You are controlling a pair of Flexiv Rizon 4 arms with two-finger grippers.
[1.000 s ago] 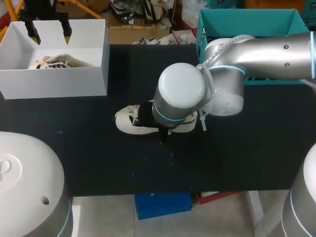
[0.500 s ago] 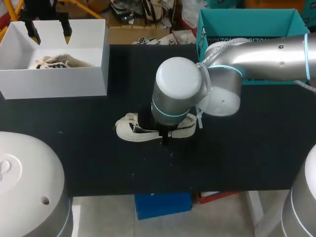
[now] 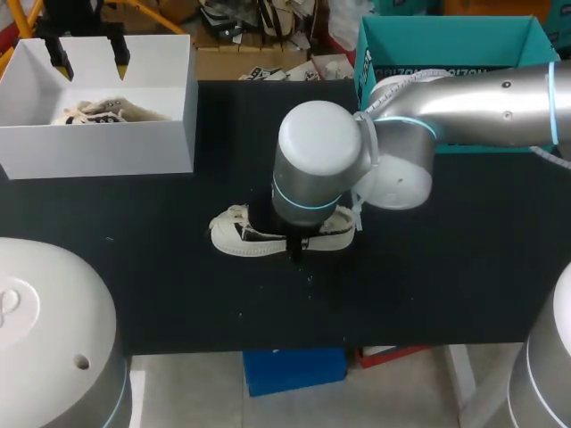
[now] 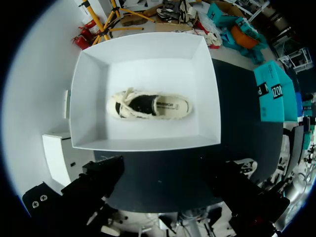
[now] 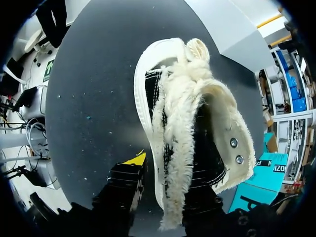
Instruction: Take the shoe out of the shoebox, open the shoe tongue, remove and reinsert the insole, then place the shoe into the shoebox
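Note:
A cream shoe (image 3: 239,235) with black panels lies on its sole mid-table, toe to the left. My right arm's wrist (image 3: 317,169) hangs right over its heel half. In the right wrist view the shoe (image 5: 182,113) fills the space ahead. My right gripper (image 5: 165,182) is open and straddles the shoe's side wall. One yellow fingertip (image 5: 138,159) sits on the table just outside the sole; the other is hidden in the shoe. A second shoe (image 4: 148,104) lies in the white shoebox (image 4: 89,98). My left gripper (image 3: 89,58) hangs open over that shoebox (image 3: 134,147), holding nothing.
A teal box (image 3: 446,45) stands at the table's back right, close behind my right arm. Bare black tabletop (image 3: 161,294) stretches in front of the shoe and to both sides of it.
My right wrist has shifted slightly left and toward the table's back, and the shoe settled flat. The right gripper's fingers have parted. The left arm has kept still.

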